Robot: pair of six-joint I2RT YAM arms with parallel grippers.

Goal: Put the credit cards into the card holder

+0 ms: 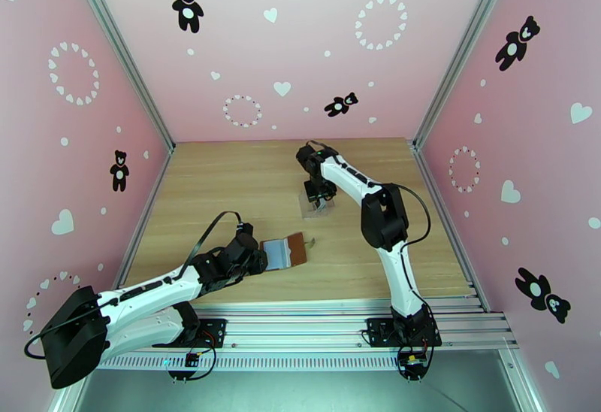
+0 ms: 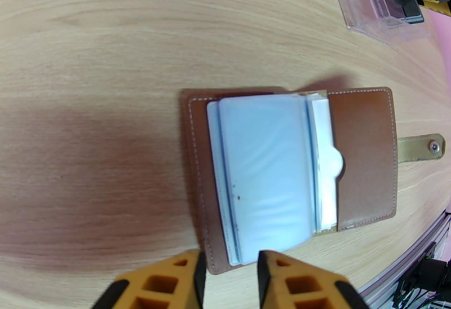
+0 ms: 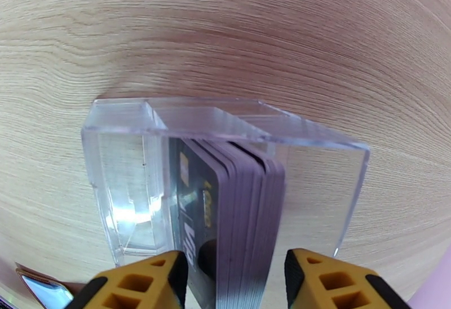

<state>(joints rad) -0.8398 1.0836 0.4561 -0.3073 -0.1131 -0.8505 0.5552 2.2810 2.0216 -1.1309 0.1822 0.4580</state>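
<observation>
The card holder (image 2: pixel 361 152) lies open and flat on the wood, brown with a snap tab and pale see-through pockets. It is also in the top view (image 1: pixel 289 249). My left gripper (image 2: pixel 228 273) is open, and its yellow fingers (image 2: pixel 186 282) straddle the holder's near corner. The credit cards (image 3: pixel 237 208), a stack of several dark cards, stand on edge in a clear plastic case (image 3: pixel 129 180). My right gripper (image 3: pixel 234 282) has come down over the case (image 1: pixel 317 207) and is open astride the stack, one finger on each side.
The clear case (image 2: pixel 372 5) sits beyond the card holder toward mid-table. Pink walls close off the left, right and back. An aluminium rail with both arm bases (image 1: pixel 391 331) runs along the near edge. Bare wood lies around both objects.
</observation>
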